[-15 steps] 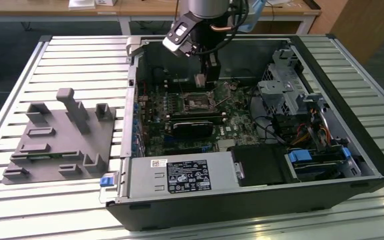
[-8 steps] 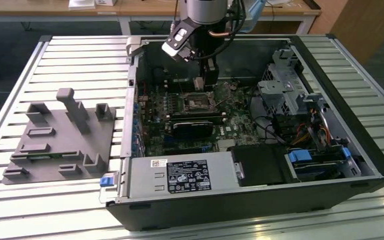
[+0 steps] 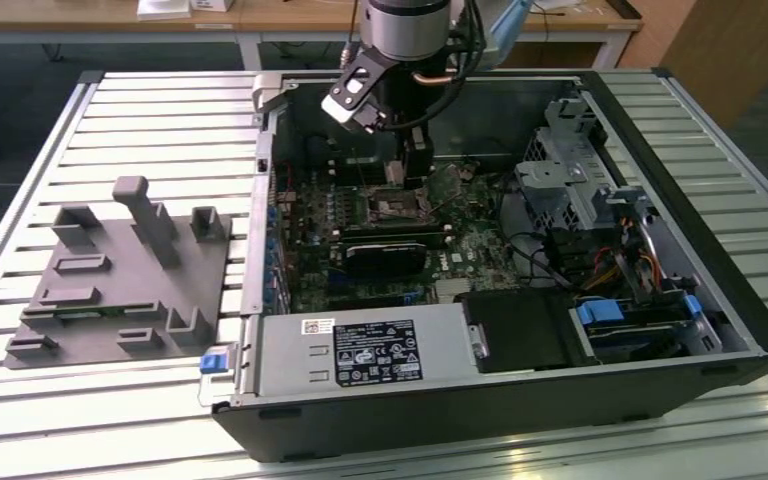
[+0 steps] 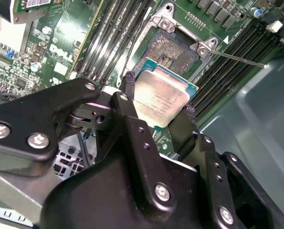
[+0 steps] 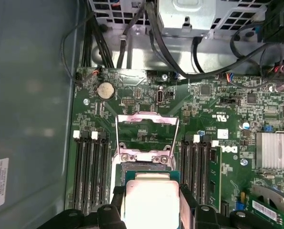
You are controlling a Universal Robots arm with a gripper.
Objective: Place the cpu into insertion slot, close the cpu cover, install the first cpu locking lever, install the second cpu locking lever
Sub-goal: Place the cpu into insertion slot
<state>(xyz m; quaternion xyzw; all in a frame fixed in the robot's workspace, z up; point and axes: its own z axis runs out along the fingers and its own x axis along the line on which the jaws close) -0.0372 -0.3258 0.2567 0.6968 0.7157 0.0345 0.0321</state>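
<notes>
A: Pincer [image 4: 157,97] status? Where's the cpu [image 5: 151,202]?
B: Clamped on its edges. You're holding it flat by the insertion slot [image 4: 173,50], unseated. The cpu cover [image 5: 147,119] is flipped up, so the slot's bare.

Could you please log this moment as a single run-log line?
tool: shut on cpu | cpu: not yet in insertion slot | cpu cover: open
</notes>
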